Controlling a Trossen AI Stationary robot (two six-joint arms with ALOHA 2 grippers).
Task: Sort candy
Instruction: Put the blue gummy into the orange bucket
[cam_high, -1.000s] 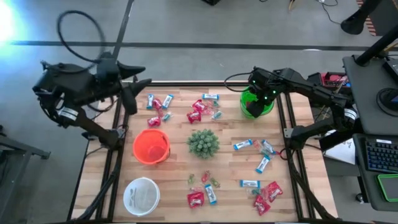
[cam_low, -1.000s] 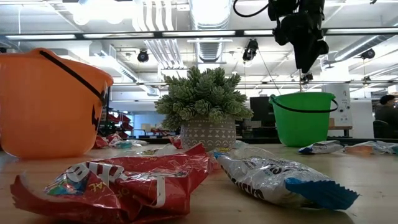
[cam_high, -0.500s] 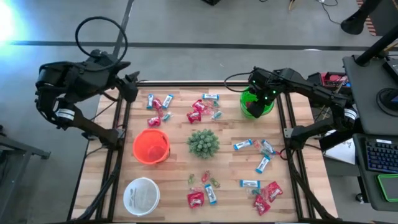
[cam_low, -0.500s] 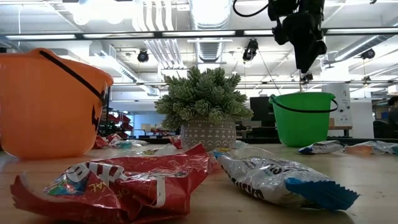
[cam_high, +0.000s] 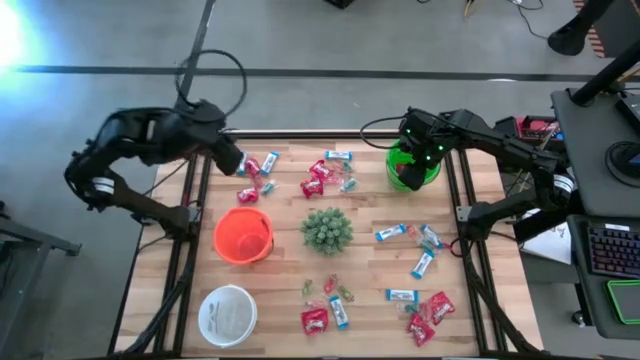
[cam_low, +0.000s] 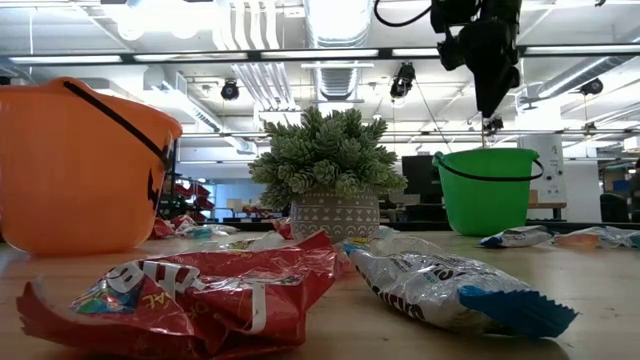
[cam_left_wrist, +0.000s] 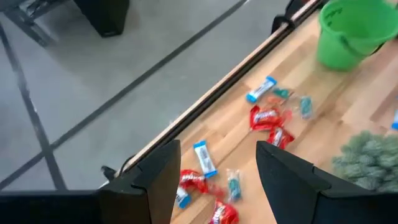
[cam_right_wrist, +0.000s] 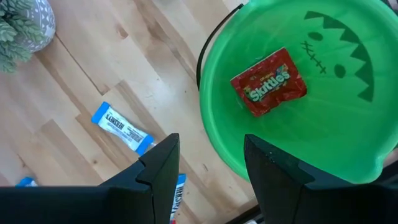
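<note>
Candy lies in scattered clusters on the wooden table: red packets and blue-and-white bars at the far left (cam_high: 255, 170), far middle (cam_high: 325, 175), right (cam_high: 415, 240) and near side (cam_high: 325, 310). My left gripper (cam_high: 232, 160) is open over the table's far-left edge. In its wrist view (cam_left_wrist: 214, 180) a blue-and-white bar (cam_left_wrist: 203, 158) and red packets (cam_left_wrist: 193, 180) lie between its fingers, untouched. My right gripper (cam_high: 410, 158) is open above the green bucket (cam_right_wrist: 323, 106), which has a red Skittles packet (cam_right_wrist: 268, 81) on its bottom. The low view shows this gripper (cam_low: 490, 75) well above the bucket (cam_low: 490, 190).
An orange bucket (cam_high: 243, 235) stands left of centre and a white bowl (cam_high: 228, 313) at the near left. A spiky green plant in a pot (cam_high: 326, 230) stands mid-table. A red packet (cam_low: 190, 290) and a blue-and-white bar (cam_low: 440, 290) lie close to the low camera.
My left arm has swung from outside the table's far-left corner toward the right. Its gripper now hangs over the far-left candy cluster, and its cable loop has moved along with it.
</note>
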